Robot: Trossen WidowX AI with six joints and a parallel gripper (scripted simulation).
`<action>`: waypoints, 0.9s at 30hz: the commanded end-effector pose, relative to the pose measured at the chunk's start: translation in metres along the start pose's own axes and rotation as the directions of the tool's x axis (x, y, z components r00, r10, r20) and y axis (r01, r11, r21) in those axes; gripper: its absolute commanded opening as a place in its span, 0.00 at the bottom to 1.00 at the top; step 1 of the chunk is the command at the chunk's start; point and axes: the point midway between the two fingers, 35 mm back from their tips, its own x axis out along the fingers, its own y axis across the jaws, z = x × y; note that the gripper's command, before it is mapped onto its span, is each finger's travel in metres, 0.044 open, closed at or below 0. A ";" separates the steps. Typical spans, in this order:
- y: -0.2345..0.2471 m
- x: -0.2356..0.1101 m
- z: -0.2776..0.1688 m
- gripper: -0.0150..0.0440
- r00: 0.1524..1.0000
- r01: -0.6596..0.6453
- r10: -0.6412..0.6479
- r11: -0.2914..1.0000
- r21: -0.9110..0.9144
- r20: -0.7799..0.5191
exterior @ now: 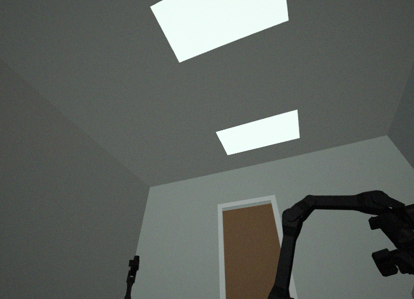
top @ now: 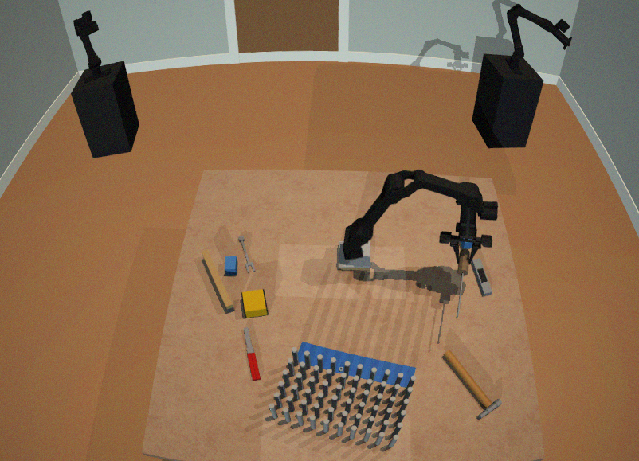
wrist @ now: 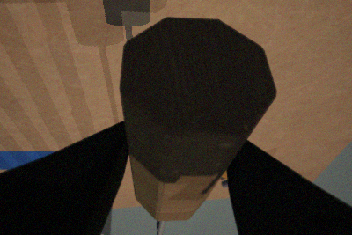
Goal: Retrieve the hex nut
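Gripper (top: 465, 251): clamped on the pick's (top: 463, 264) wooden handle.
Nut (top: 341, 368): on the blue strip by the spacers (top: 340, 399), well apart from gripper.

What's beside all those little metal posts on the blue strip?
A tiny ring, seemingly the hex nut, lies on the blue taped strip near the spacers. The posts hide much of the floor between them, so anything deeper cannot be seen.

Probably narrow lanes between dense spacers (top: 340, 394)
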 end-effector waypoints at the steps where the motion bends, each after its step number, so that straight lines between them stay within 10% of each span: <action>1: 0.001 0.005 0.002 0.25 1.000 -0.004 0.004 1.000 0.001 -0.008; 27: 0.001 0.023 0.014 0.25 1.000 -0.003 0.003 1.000 0.001 -0.008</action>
